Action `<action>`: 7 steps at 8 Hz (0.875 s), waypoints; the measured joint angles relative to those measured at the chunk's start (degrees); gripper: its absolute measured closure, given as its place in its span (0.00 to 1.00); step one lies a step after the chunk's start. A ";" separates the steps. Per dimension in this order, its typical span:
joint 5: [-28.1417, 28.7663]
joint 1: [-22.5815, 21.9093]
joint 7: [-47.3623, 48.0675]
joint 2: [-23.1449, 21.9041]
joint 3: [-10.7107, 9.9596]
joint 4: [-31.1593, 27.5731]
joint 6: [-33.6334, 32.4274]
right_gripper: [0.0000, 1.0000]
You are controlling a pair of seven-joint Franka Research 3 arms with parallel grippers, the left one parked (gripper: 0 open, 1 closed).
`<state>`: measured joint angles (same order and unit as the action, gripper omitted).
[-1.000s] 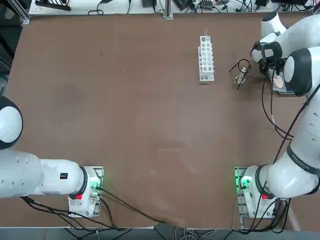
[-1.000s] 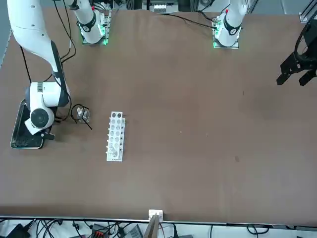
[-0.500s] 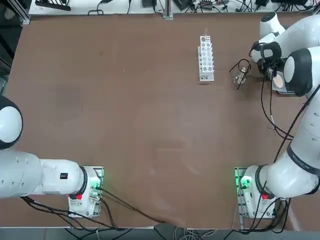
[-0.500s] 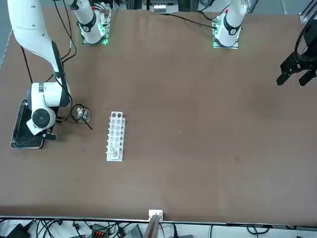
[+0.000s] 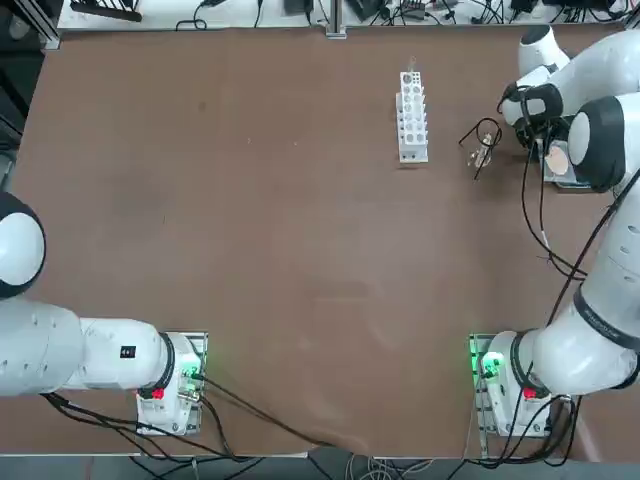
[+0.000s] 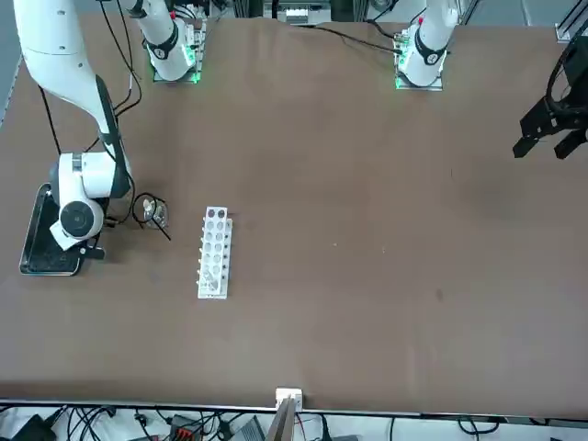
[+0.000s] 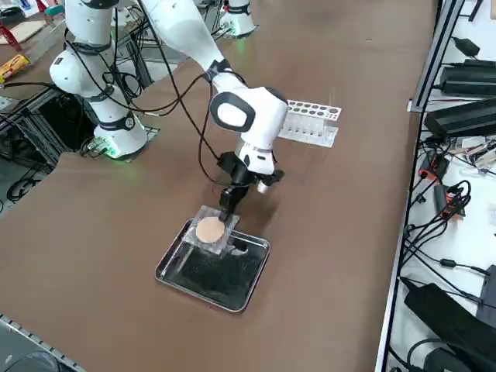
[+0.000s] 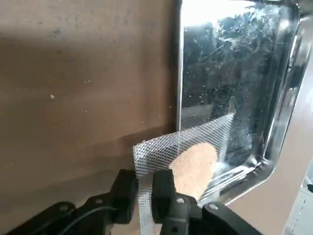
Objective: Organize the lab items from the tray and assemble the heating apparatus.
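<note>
Grey mesh sits pinched by its edge in my right gripper, tilted over the silver tray's rim.

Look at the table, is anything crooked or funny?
Yes. The grey mesh sits tilted, one edge pinched in the right pincer, hanging half over the silver tray's rim. The tripod and burner lie tangled together beside the white rack.

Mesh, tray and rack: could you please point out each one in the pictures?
Mesh [image 8: 195,164]: right wrist view, on its round tan centre.
Tray [image 7: 205,279]: right side view, on its dark inner floor.
Rack [image 5: 411,115]: top view, on the middle of its white perforated top.
</note>
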<state>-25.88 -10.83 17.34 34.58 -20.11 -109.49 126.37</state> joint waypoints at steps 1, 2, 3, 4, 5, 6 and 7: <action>-0.01 0.00 0.00 -0.08 0.02 0.02 0.00 0.80; -0.01 0.01 0.00 -0.24 0.03 0.02 0.00 0.81; -0.01 0.02 0.00 -0.53 0.04 0.03 0.00 0.85; -0.01 0.03 0.00 -0.95 0.04 0.04 -0.01 0.89; -0.01 0.04 0.00 -1.46 0.04 0.07 -0.08 0.91; 0.00 0.04 0.00 -2.01 0.07 0.10 -0.19 0.94; 0.00 0.05 0.00 -2.60 0.08 0.12 -0.51 0.96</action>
<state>-25.88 -10.78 17.34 31.98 -20.03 -109.37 125.86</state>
